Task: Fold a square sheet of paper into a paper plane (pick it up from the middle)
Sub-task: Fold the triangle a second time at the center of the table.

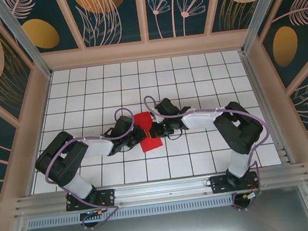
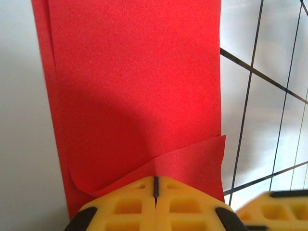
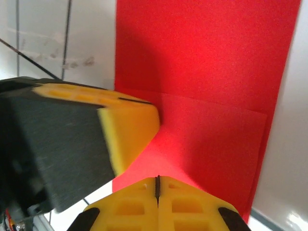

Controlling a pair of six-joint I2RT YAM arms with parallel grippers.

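The square sheet of paper (image 1: 152, 143) is bright red and lies folded on the white grid table between my two grippers. In the left wrist view it is a long strip (image 2: 134, 82) with a curled flap (image 2: 192, 163) at its near end. My left gripper (image 2: 155, 183) is shut, its yellow tips against that flap. Whether paper is pinched between them I cannot tell. My right gripper (image 3: 157, 182) is shut too, with its tips resting on the paper (image 3: 207, 62). The left gripper's fingers (image 3: 127, 127) touch the loose flap. From above the grippers (image 1: 139, 134) (image 1: 154, 130) meet tip to tip. No paper plane is in view.
The white grid table (image 1: 194, 78) is boxed in by patterned walls at the back and both sides. An aluminium rail (image 1: 162, 189) runs along the near edge, where both arm bases sit.
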